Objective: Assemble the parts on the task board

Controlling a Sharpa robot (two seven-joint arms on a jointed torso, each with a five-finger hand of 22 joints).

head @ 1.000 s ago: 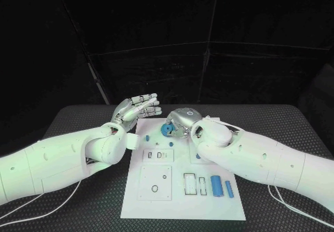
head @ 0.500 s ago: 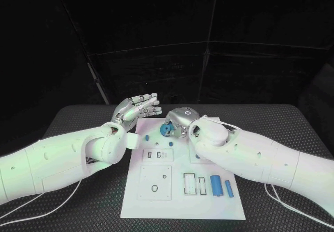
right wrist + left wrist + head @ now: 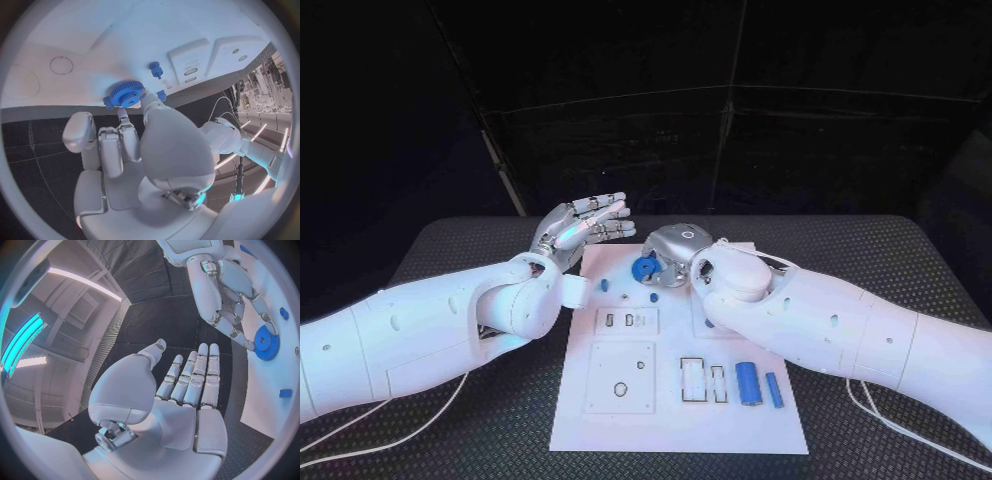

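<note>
Head view: right robot hand [image 3: 678,250] pinches toothed blue gear [image 3: 646,267] over flat white task board [image 3: 678,400]; left robot hand [image 3: 583,226] released, fingers spread.

No readable text, labels, brands, numbers or signs anywhere. White rectangular task board [image 3: 678,395] carries outlined rectangles and small circles, no lettering; both white arms unmarked.

robot hand [image 3: 134,150] holding blue gear [image 3: 127,94] (over board [image 3: 94,45])
</note>
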